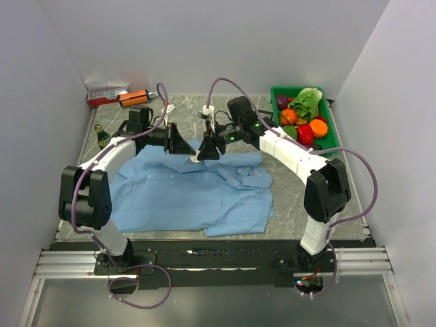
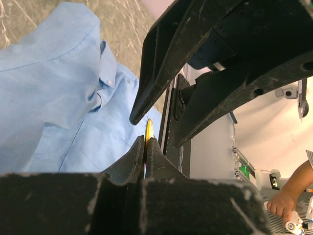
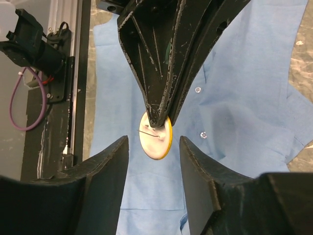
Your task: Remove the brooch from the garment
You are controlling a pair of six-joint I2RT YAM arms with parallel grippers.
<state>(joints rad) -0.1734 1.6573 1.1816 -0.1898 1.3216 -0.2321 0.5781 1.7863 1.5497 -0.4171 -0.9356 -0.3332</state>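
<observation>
Closest to lens, noted right gripper (image 3: 153, 145), fingers parted wide, hanging above the garment (image 1: 184, 194) and flanking the brooch (image 3: 155, 137), gaps showing either side. Found left gripper (image 2: 145, 142) pinched tight on the brooch rim, pale yellow-edged disc held over the garment's collar end, pin side showing. Logged left arm (image 1: 102, 160) and right arm (image 1: 293, 151) bowed inward, wrists meeting tip to tip above the garment's far edge.

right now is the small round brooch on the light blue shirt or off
Off: left claw pinches the round yellow-rimmed brooch, pin back bare.
</observation>
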